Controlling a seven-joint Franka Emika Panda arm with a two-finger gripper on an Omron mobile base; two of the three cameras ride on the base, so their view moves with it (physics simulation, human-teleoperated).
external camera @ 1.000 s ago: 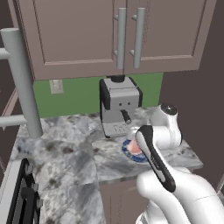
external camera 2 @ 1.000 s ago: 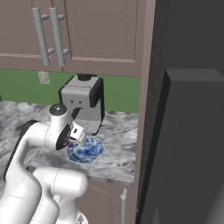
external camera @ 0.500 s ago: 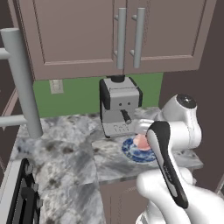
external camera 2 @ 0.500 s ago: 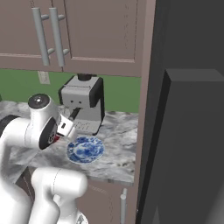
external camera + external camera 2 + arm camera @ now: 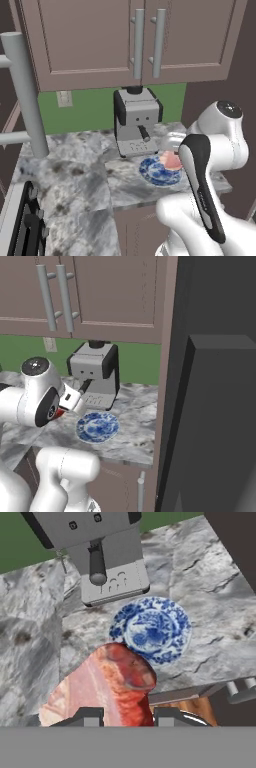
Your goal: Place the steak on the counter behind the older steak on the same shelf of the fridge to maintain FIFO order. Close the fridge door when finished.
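Hand [image 5: 122,716] is closed on the steak [image 5: 102,687]: in the hand view both finger tips [image 5: 85,717] sit at the near edge of the slab, one on each side. Steak is lifted clear of the worktop [image 5: 30,652], not resting on anything. It is pale pink with a redder, darker rim toward the far end.

In the left base view the steak [image 5: 171,161] shows as a pink lump above the blue-and-white plate [image 5: 159,172], right next to the arm's dark forearm band. Plate itself is bare in the right base view [image 5: 97,426] and in the hand view [image 5: 151,628]; the steak hangs over its near rim in the hand view, not touching it as far as can be told.

Plate sits on the grey-and-white marbled worktop [image 5: 75,170], just in front of a grey espresso machine [image 5: 136,122], near but not touching it. Espresso machine stands against the green backsplash [image 5: 85,107], under the mauve wall cabinets [image 5: 120,40] with two long vertical handles.

Fridge [image 5: 210,386] stands at the right edge of the right base view as a tall dark grey body, just beside the worktop's end [image 5: 135,441]. Its inside, shelf and door state cannot be told from these views.

Stove edge with dark knobs [image 5: 27,220] is at lower left of the left base view, well apart from the plate.
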